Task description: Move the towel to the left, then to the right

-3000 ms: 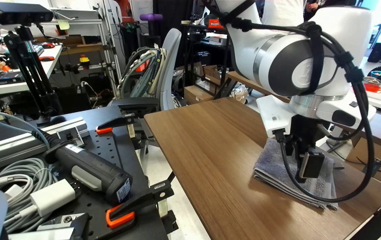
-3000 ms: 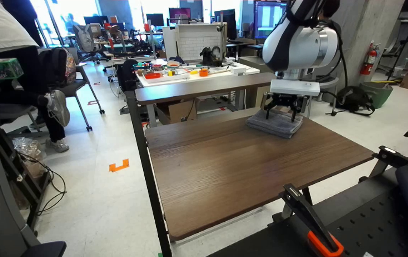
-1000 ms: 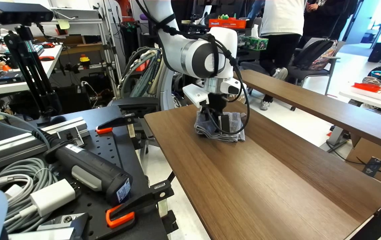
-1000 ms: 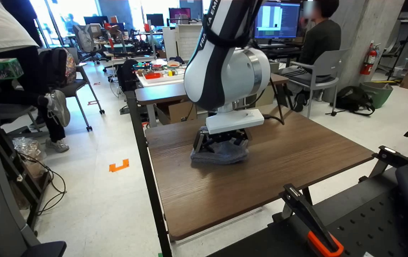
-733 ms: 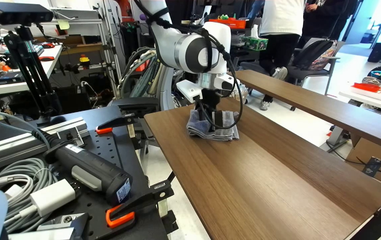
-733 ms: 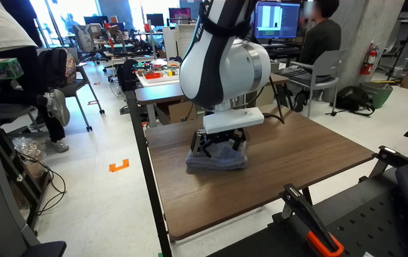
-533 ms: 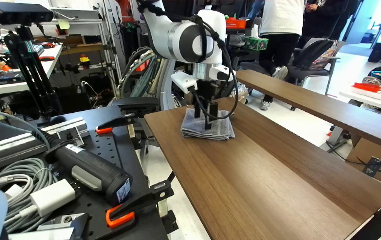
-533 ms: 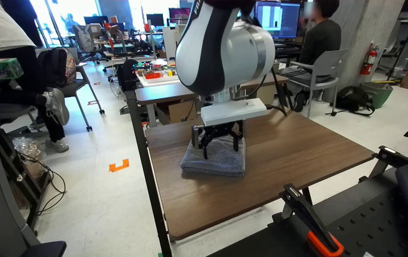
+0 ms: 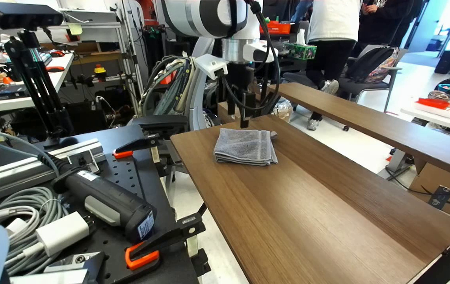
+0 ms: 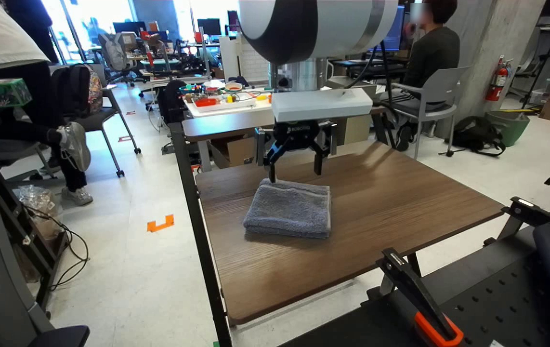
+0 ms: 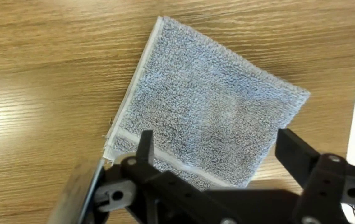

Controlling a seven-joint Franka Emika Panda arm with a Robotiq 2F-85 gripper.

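While hanging above and clear of the folded grey towel [image 10: 287,209] on the wooden table [image 10: 265,274], spreads both fingers [image 10: 318,166] of the gripper [image 10: 295,176] well apart, gripping nothing.

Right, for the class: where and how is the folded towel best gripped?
Probably by the middle of the towel, from straight above: it lies flat on the table and looks soft enough to bunch when pinched; the open pincer points downward.
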